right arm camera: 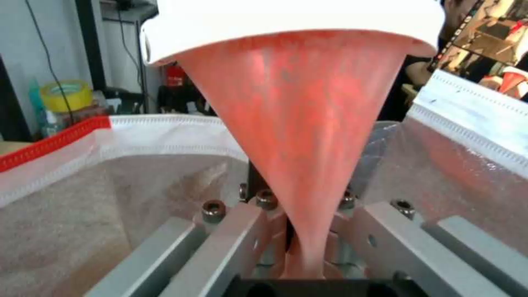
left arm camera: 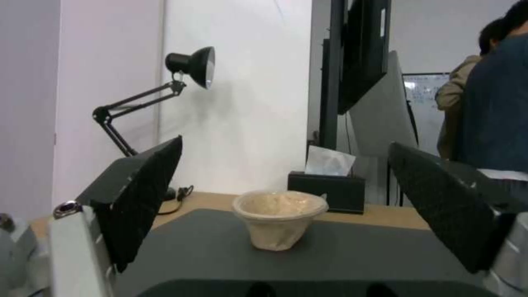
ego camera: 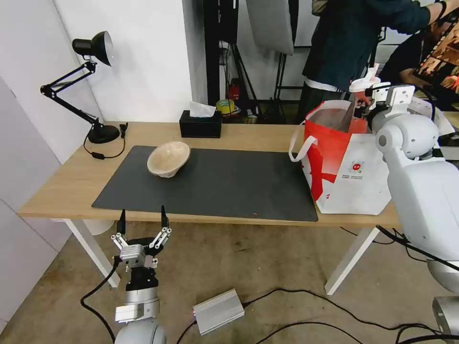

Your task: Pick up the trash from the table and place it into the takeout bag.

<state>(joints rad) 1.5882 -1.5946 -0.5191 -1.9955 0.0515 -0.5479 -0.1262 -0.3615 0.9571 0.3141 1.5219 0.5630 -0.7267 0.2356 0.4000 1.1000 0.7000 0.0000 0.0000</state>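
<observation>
A shallow beige pulp bowl (ego camera: 168, 158) lies tilted on the dark grey mat (ego camera: 229, 186) of the light-wood table (ego camera: 67, 186); the left wrist view has this bowl (left arm camera: 279, 218) straight ahead. My left gripper (ego camera: 142, 217) is held open in front of the table's front edge, short of the bowl, its black fingers (left arm camera: 143, 194) spread wide. The red-and-white takeout bag (ego camera: 344, 162) stands at the table's right end. My right gripper (ego camera: 372, 102) is shut on the red drink cup (ego camera: 359, 107) with a white lid, held in the bag's mouth. The cup (right arm camera: 297, 123) hangs over the foil lining (right arm camera: 82, 206).
A black desk lamp (ego camera: 91, 48) stands at the back left, and a black tissue box (ego camera: 201, 125) at the back middle. A grey power box (ego camera: 218, 310) and cables lie on the floor. People stand behind the table's right end.
</observation>
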